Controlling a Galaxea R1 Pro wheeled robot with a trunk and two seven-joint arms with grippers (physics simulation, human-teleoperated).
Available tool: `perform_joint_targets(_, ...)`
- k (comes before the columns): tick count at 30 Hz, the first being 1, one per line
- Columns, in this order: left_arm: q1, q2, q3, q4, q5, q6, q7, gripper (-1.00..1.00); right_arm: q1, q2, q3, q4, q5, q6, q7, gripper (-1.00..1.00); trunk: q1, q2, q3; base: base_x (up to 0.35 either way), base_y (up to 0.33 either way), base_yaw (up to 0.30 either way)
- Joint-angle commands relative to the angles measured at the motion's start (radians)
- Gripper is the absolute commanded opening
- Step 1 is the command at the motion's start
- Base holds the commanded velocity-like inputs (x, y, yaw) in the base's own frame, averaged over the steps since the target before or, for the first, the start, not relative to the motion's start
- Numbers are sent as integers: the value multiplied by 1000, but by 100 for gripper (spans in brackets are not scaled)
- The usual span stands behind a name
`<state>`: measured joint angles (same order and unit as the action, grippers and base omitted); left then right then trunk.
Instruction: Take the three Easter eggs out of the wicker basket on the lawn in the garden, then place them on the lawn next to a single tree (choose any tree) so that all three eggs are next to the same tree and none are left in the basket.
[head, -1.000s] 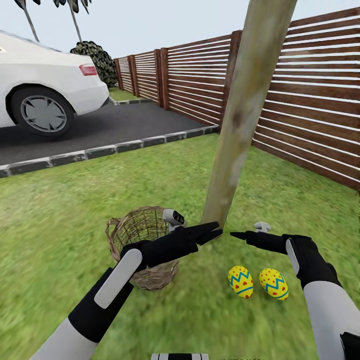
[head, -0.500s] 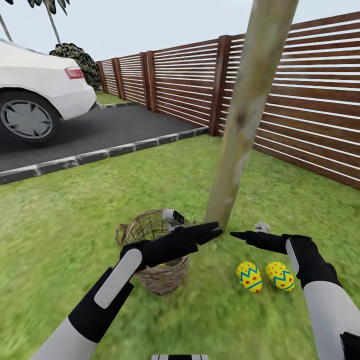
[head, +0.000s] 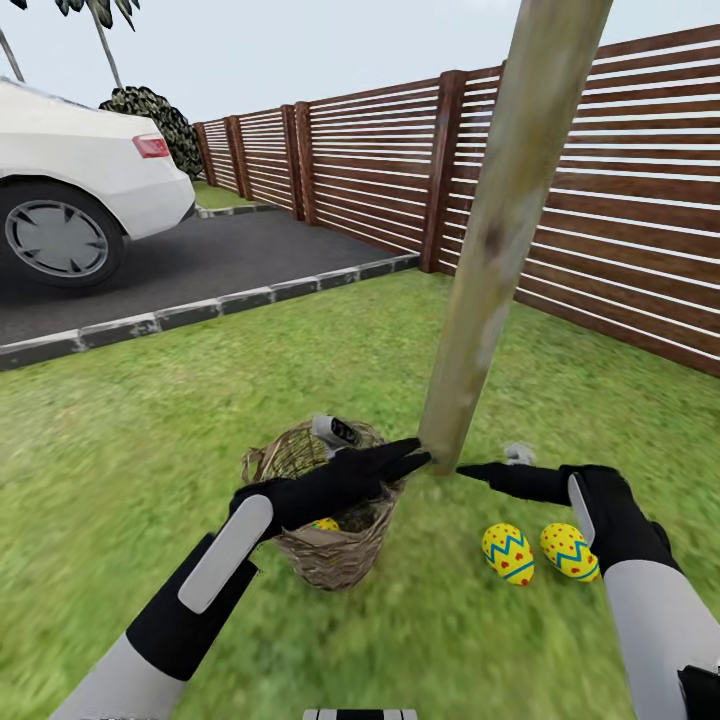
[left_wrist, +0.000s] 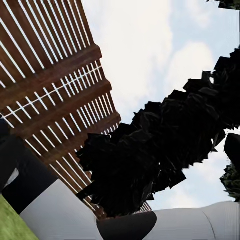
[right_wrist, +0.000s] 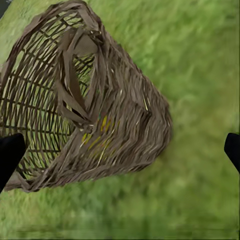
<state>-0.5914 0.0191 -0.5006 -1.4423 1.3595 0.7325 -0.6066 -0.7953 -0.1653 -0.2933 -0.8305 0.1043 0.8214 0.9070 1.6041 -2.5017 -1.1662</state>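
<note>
Head view: two Easter eggs (head: 540, 553) lie near the tree (head: 470, 385); a third sits in the wicker basket (head: 330, 545). Left gripper (head: 415, 458) looks wide, right gripper (head: 466, 469) too, both empty. Reaching in might tip the basket.

Yellow eggs (head: 508, 553) with blue zigzags, red dots; brown basket (head: 330, 550)

basket (head: 330, 520) left of tree (head: 490, 250), two eggs (head: 508, 553) right

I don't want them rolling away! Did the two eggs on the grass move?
No. The eggs lie just as close to the tree as before; the whole picture shifted, so the camera moved.
</note>
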Motion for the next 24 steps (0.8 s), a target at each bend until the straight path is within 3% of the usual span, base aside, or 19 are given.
perform_joint_targets(1, -1, 1, 10, 0, 7, 6, -2, 100, -1, 2, 16, -21, 12, 41, 7, 100, 0, 0, -1, 0, 0, 0)
perform_joint_targets(4, -1, 7, 41, -1, 7, 10, -7, 100, -1, 23, 115, -143, 14, 144, 1, 100, 0, 0, -1, 0, 0, 0)
perform_joint_targets(5, -1, 20, 63, -1, 7, 13, -8, 100, -1, 39, 164, -199, 13, 168, -5, 100, 0, 0, -1, 0, 0, 0)
perform_joint_targets(7, -1, 44, 112, -2, 7, 17, -11, 100, -3, 79, 225, -250, 16, 186, -39, 100, 0, 0, -1, 0, 0, 0)
perform_joint_targets(10, -1, 69, 164, -2, 7, 20, -30, 100, -9, 136, 266, -264, 32, 191, -143, 100, 0, 0, -1, 0, 0, 0)
perform_joint_targets(11, -1, 81, 180, -2, 7, 20, -44, 100, -11, 165, 276, -267, 44, 192, -214, 100, 0, 0, -1, 0, 0, 0)
perform_joint_targets(12, -1, 112, 201, -2, 7, 20, -76, 100, -12, 227, 287, -270, 61, 192, -356, 100, 0, 0, -1, 0, 0, 0)
perform_joint_targets(14, -1, 146, 218, -1, 7, 21, -106, 100, -13, 277, 299, -273, 68, 191, -468, 100, 0, 0, -1, 0, 0, 0)
perform_joint_targets(15, -1, 169, 234, -1, 7, 21, -124, 100, -13, 298, 324, -274, 70, 191, -520, 100, 0, 0, -1, 0, 0, 0)
perform_joint_targets(19, -1, 206, 289, 1, 7, 22, -148, 100, -15, 319, 457, -279, 69, 191, -569, 100, 0, 0, -1, 0, 0, 0)
perform_joint_targets(20, -1, 219, 307, 2, 6, 22, -151, 100, -16, 323, 521, -280, 69, 191, -582, 100, 0, 0, -1, 0, 0, 0)
perform_joint_targets(22, -1, 225, 314, 3, 6, 23, -152, 100, -16, 324, 541, -277, 68, 191, -615, 100, 0, 0, -1, 0, 0, 0)
perform_joint_targets(24, -1, 229, 321, 3, 6, 26, -153, 100, -16, 326, 552, -275, 64, 191, -689, 100, 0, 0, -1, 8, 33, 0)
